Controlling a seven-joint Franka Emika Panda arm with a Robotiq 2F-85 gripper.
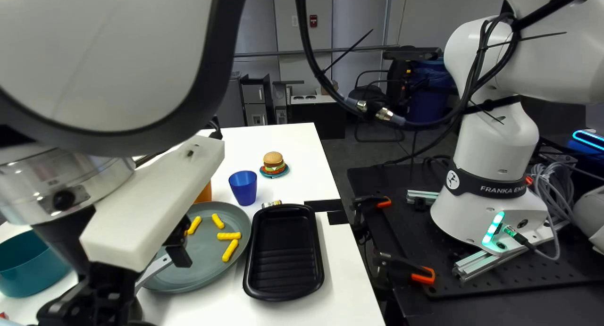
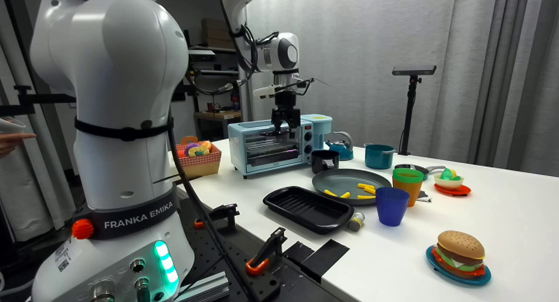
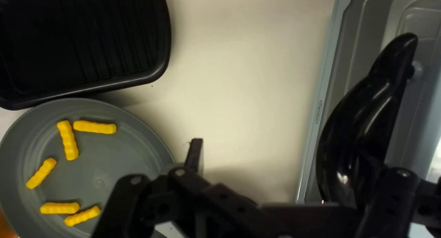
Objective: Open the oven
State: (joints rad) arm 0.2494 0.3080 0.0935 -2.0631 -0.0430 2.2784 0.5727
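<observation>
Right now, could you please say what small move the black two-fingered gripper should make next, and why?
I'd probably nudge the open gripper slightly toward the pale blue toaster oven before closing it. In the wrist view, the curved glossy black handle lies to the oven side of the gap, and one finger overlaps it; whether that finger sits behind it is unclear.

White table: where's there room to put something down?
There's bare table between the hamburger and the red saucer, and between the black tray and blue oven, near the gripper. It's crowded around the grey plate: tray, blue cup and black pot sit close.
</observation>
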